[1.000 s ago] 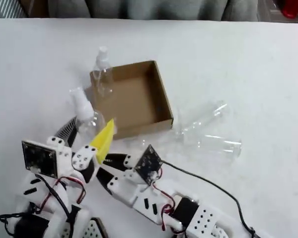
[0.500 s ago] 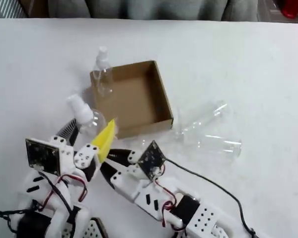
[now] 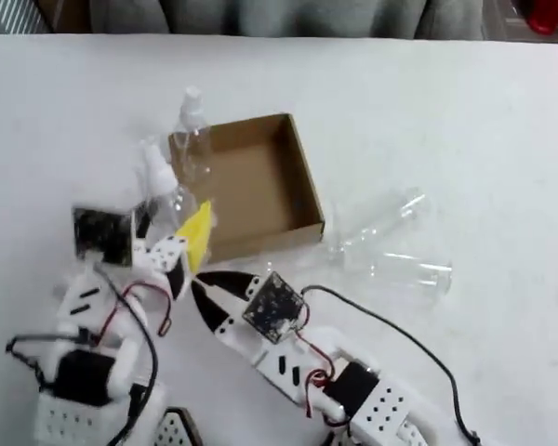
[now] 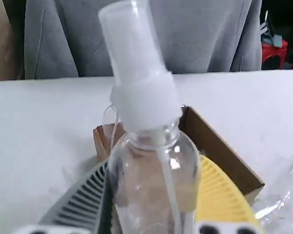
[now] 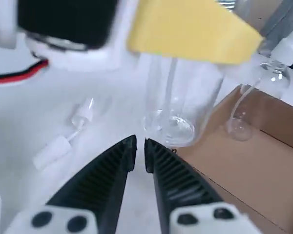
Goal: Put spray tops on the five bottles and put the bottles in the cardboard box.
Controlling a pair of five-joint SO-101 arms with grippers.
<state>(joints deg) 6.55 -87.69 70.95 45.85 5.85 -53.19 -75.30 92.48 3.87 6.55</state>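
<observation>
My left gripper (image 3: 174,226), with one yellow and one grey finger, is shut on a clear bottle (image 4: 154,187) that carries a white spray top (image 4: 139,87). It holds the bottle upright just off the near left corner of the cardboard box (image 3: 253,181). A second capped bottle (image 3: 192,130) stands at the box's far left corner. Two clear bottles (image 3: 391,246) without tops lie on the table right of the box. My right gripper (image 5: 139,152) hovers low in front of the held bottle (image 5: 178,105), black fingers together and holding nothing. A loose spray top (image 5: 63,137) lies on the table beside it.
The white table (image 3: 428,121) stretches wide behind and to the right of the box. A black cable (image 3: 400,348) trails from the right arm across the near right of the table. A person in grey sits behind the far edge.
The left arm has raised the capped bottle, stood it straighter and carried it toward the box. The right gripper has shifted a little forward and closed its fingers.
</observation>
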